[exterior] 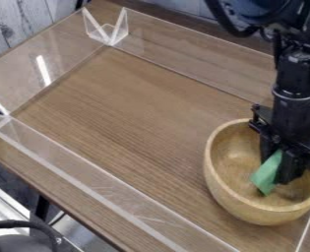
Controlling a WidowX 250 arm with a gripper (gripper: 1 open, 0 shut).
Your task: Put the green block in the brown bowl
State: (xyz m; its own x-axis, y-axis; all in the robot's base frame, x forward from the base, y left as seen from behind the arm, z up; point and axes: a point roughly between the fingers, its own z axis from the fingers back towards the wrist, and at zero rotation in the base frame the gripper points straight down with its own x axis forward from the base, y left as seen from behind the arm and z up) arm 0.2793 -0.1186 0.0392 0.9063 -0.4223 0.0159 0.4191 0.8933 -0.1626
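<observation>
From my remote seat I see the claw (279, 165) pointing straight down into the brown bowl (228, 185), its dark fingers pinched on the upper end of the green block (268, 175). The block hangs tilted between them, its lower end low inside the bowl; I cannot tell whether that end touches the bowl's inner floor. The black arm (296, 69) rises straight up from the claw and runs off the top of the view near the table's far right corner. The bowl sits at the near right corner of the table (131, 108), its thick light rim fully in view except where the claw's body covers the far right part. Its near edge lies close to the table's front edge, and its right side reaches almost to the right border of the picture. The table is wood-grained brown and is ringed by a low clear wall (79, 175), whose front run crosses from the left edge towards the bottom of the view. At the far left corner a small clear triangular bracket (104, 27) stands against the wall, well apart from the bowl. The broad middle of the wood between that bracket and the bowl shows only grain.
</observation>
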